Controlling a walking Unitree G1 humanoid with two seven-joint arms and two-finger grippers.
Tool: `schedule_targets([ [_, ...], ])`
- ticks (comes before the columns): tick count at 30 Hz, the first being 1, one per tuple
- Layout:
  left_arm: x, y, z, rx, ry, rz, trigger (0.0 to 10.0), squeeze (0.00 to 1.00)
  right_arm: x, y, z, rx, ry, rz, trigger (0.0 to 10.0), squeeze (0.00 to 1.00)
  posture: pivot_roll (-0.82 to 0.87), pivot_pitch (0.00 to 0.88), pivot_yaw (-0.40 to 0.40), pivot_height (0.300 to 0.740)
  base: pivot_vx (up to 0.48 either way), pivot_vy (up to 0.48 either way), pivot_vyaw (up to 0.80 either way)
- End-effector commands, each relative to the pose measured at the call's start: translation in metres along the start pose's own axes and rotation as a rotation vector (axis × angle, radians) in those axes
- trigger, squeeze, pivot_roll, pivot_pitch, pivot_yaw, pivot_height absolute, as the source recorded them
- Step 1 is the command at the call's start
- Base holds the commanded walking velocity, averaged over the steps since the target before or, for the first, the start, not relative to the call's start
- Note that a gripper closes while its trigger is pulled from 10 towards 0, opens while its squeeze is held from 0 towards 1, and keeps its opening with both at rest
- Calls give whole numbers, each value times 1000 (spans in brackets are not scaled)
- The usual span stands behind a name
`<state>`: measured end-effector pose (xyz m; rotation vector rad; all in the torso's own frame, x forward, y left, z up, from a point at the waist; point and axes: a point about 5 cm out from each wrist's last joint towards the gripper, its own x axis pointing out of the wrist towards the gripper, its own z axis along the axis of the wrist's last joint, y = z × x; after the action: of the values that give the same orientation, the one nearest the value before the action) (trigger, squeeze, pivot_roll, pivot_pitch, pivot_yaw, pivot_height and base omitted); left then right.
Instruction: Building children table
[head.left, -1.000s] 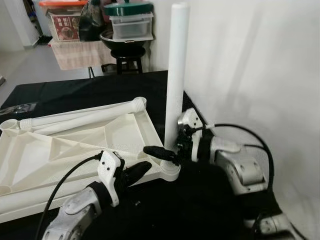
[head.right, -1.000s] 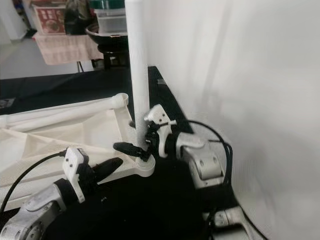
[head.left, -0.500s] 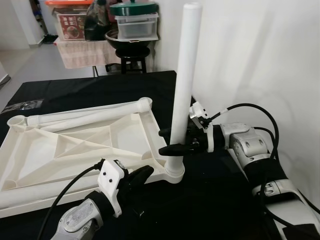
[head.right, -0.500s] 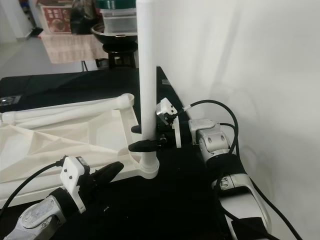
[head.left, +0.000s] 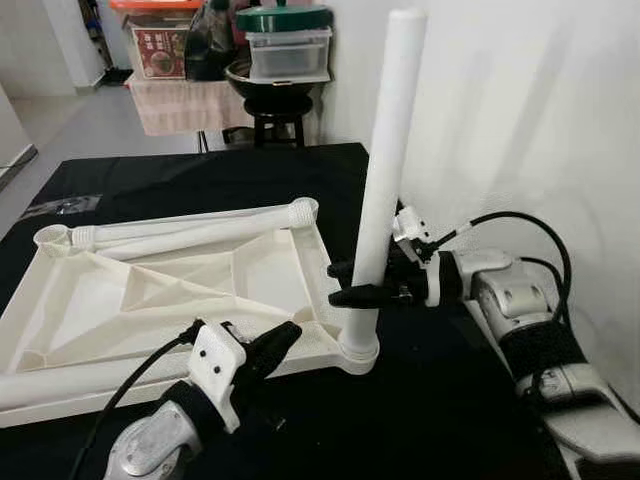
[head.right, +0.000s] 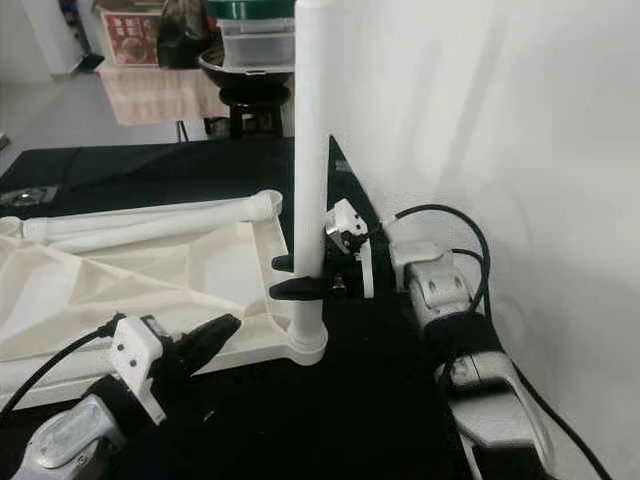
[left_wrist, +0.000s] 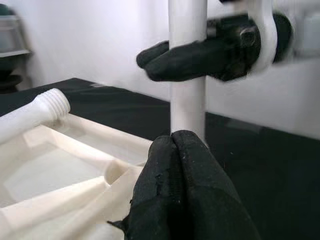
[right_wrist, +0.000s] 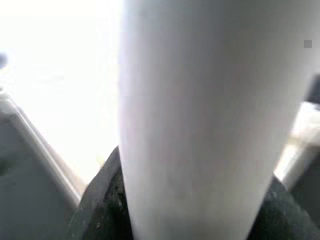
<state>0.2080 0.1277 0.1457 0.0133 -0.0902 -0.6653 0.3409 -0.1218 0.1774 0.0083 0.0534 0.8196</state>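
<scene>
Kids' table, flipped over with one leg standing up

The white plastic tabletop (head.left: 150, 300) lies upside down on the black counter (head.left: 200, 180), its ribbed underside facing up. One white leg (head.left: 385, 170) stands upright in the near right corner socket (head.left: 357, 352). A second leg (head.left: 190, 232), threaded at its end, lies flat along the far edge, and a third leg (head.left: 60, 385) rests along the near edge.
</scene>
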Motion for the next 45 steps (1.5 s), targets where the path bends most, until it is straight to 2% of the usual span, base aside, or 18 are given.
schedule_targets([
  [1, -1, 4, -3, -53, 1, 5, 10000, 0, -13, 10, -13, 14, 31, -248, 0, 0, -98, 0, 1, 740, 0, 0, 0],
  [2, -1, 4, -3, -53, 1, 5, 10000, 0, -13, 10, -13, 14, 31, -248, 0, 0, -98, 0, 1, 740, 0, 0, 0],
  [3, 0, 6, -4, -79, 1, -3, 10000, 0, -16, 27, -14, -18, 10, -213, 0, 0, -104, 0, 7, 740, 0, 0, 0],
  [4, 2, 7, -6, -100, -3, -13, 10000, 0, -16, 34, -21, 23, 31, -172, 0, 0, -105, 0, 18, 740, 0, 0, 0],
  [8, 4, 9, -7, -106, -10, -25, 10000, 0, -12, 36, -30, 78, 65, -102, 0, 0, -96, 0, 6, 740, 0, 0, 0],
  [9, 5, 9, -8, -111, -17, -22, 10000, 0, -10, 36, -30, 80, 80, -75, 10000, 0, -97, 0, 6, 740, 0, 0, 0],
  [12, 5, 9, -8, -116, -22, -18, 10000, 0, -9, 36, -27, 63, 77, -44, 10000, 0, -96, 0, 6, 740, 0, 0, 0],
  [13, 6, 9, -8, -123, -26, -16, 10000, 0, -9, 38, -19, 54, 81, 105, 10000, 776, -94, 0, 3, 740, 0, 0, 0],
  [17, 7, 9, -8, -125, -26, -18, 10000, 0, -11, 40, -15, 58, 86, 199, 10000, 776, -94, 0, 3, 740, 0, 0, 0],
  [18, 7, 8, -8, -128, -27, -20, 10000, 0, -15, 41, -10, 58, 95, 274, 10000, 1000, -91, 0, -2, 740, 0, 0, 0],
  [19, 8, 7, -8, -140, -29, -29, 10000, 0, -21, 26, 9, -52, 66, 425, 10000, 1000, -86, 0, -2, 740, 0, 0, 0],
  [22, 9, 7, -8, -150, -29, -38, 10000, 0, -29, 20, 15, -159, 75, 534, 10000, 1000, -69, 0, -8, 740, 0, 0, 0],
  [23, 9, 6, -8, -150, -29, -42, 10000, 0, -28, 16, 16, -145, 84, 558, 10000, 553, -62, 0, -14, 740, 0, 0, 0],
  [24, 9, 6, -8, -150, -29, -42, 10000, 0, -28, 16, 16, -145, 84, 558, 10000, 553, -62, 0, -14, 740, 0, 0, 0],
  [25, 9, 6, -7, -152, -30, -45, 10000, 0, -27, 13, 16, -131, 88, 580, 10000, 0, -62, 0, -14, 740, 0, 0, 0],
  [36, 10, 4, -7, -156, -30, -50, 10000, 0, -15, -3, 10, -66, 180, 692, 10000, 0, -25, 0, -18, 740, 0, 0, 0],
  [37, 10, 4, -7, -156, -28, -52, 10000, 0, -12, -5, 10, -51, 176, 696, 39, 0, -20, 0, -18, 740, 0, 0, 0],
  [45, 9, 4, -8, -160, -23, -56, 10000, 0, -18, -12, 2, -27, 189, 725, 0, 0, -27, 0, -15, 740, 0, 0, 0],
])
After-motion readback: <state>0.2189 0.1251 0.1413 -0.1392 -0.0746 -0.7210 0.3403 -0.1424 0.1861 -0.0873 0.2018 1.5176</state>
